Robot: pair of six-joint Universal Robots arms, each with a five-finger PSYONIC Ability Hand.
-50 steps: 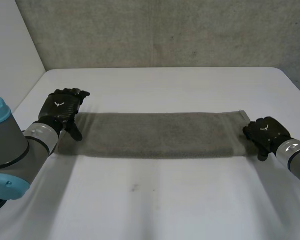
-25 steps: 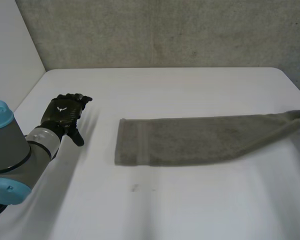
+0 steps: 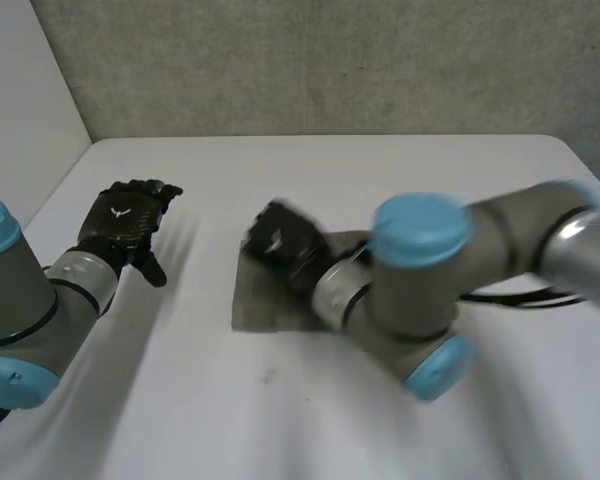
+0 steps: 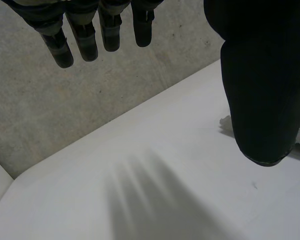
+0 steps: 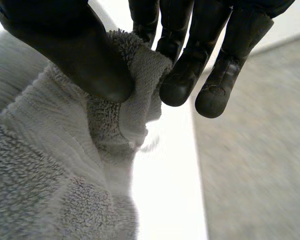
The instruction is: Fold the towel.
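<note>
Toward the left of the worktop (image 3: 400, 165) lies the towel (image 3: 260, 302), its visible end flat and the rest hidden beneath the right arm, which reaches across it. The right hand (image 3: 283, 243) hangs over that end, its fingers (image 5: 182, 75) and thumb pinching a bunched piece of the towel's edge. The left hand (image 3: 123, 222) hovers well apart from the towel, its fingers straight and loose, grasping nothing. The step looks like laying one end over the other to halve the length. To do it well, the pinched edge should come down square on the end below, hem to hem and corner to corner, and the pinch should hold until the cloth rests. With a single bunched grasp the far corner may sag or twist, so the left hand could pin the lower layer. The short edge faces the left hand, and the long axis seems to run side to side across the worktop.
</note>
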